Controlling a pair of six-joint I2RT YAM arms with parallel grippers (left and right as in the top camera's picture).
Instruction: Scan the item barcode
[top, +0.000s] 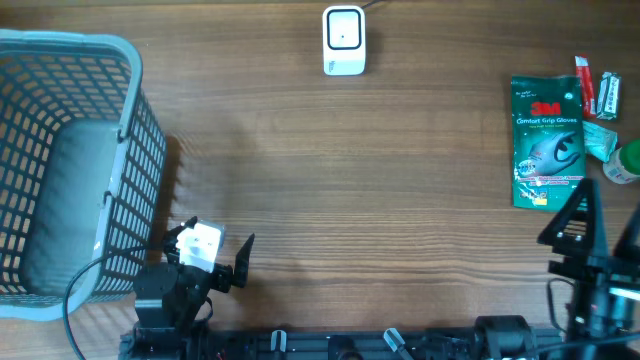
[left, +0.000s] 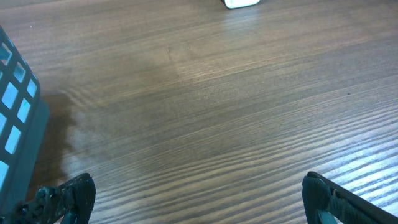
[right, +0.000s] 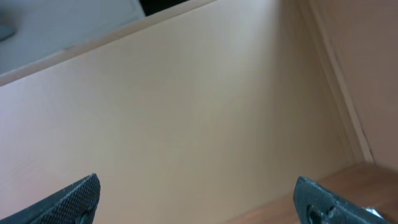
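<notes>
The brown wood-grain table (top: 380, 190) has open room across its middle, from 9 to 3 o'clock. A blue-grey plastic lattice basket (top: 150, 150) fills the 9 o'clock edge. The green 3M glove packet (top: 546, 140) lies flat at 3 o'clock, near the edge. A white box scanner (top: 344, 40) sits at 12 o'clock. The left fingers (top: 243, 258) at 7 o'clock beside the basket and the right fingers (top: 578, 215) at 4 o'clock near the packet are spread wide, grasping nothing.

I see a brown, wood-grained table (top: 350, 200), a pale blue lattice basket (top: 150, 160), a white scanner (top: 344, 41) with a white face, and a green glove pack (top: 545, 140) with a red logo and white lettering.
</notes>
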